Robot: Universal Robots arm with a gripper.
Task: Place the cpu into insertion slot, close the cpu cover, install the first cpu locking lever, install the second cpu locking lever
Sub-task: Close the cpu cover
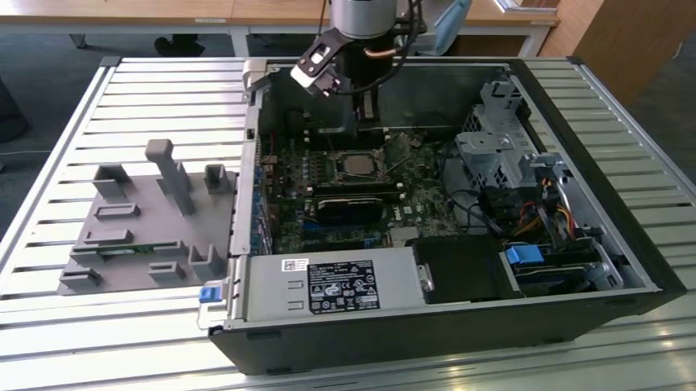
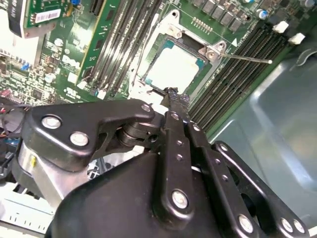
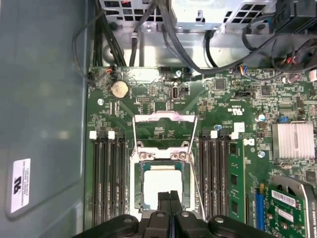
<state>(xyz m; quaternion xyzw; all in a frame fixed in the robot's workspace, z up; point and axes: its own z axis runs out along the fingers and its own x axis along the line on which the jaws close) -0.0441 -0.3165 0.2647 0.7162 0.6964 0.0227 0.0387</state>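
We count one open computer case [image 1: 435,338], one green circuit board [image 3: 210,116], one square chip [image 3: 161,184], one coin battery [image 3: 119,89], one ribbed heat sink [image 3: 293,140], one labelled power supply box [image 1: 326,287], one grey plastic holder [image 1: 136,224], and two banks of memory slots [image 3: 110,183].

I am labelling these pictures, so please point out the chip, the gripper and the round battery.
chip [image 3: 161,178], first wrist view, middle of its silvery top.
gripper [image 3: 170,194], first wrist view, between its fingertips.
round battery [image 3: 119,89], first wrist view, its flat face.
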